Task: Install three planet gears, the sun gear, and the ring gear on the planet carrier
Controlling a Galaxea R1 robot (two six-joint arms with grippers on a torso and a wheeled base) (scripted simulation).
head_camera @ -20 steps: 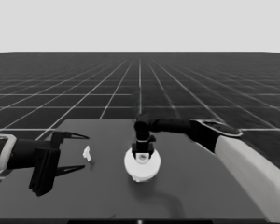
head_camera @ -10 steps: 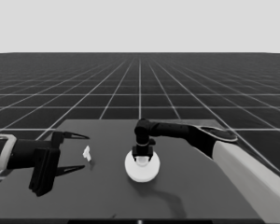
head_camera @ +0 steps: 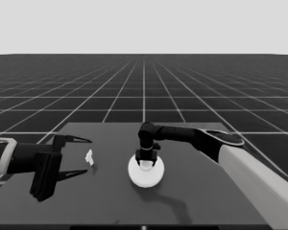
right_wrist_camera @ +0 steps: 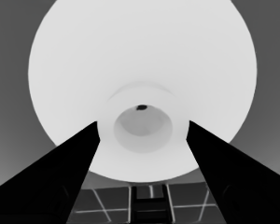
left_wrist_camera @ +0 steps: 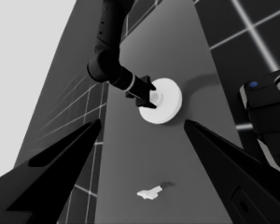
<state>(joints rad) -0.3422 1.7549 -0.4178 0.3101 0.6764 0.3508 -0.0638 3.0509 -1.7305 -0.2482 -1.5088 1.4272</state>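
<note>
larger round part [head_camera: 145,176] is held by its hub in the right gripper mid-table, smooth white disc with a raised hub and a small central hole [right_wrist_camera: 142,125]; no gears or smaller round part visible, likely hidden beneath, can't confirm.

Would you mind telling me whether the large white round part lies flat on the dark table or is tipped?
Neither: the larger round part is held above the table, its raised hub between the right gripper fingers.

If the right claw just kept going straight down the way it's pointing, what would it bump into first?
Most likely whatever lies beneath the larger round part. The right gripper points straight down, fingers holding that part's raised hub. How much gap remains is unclear.
</note>
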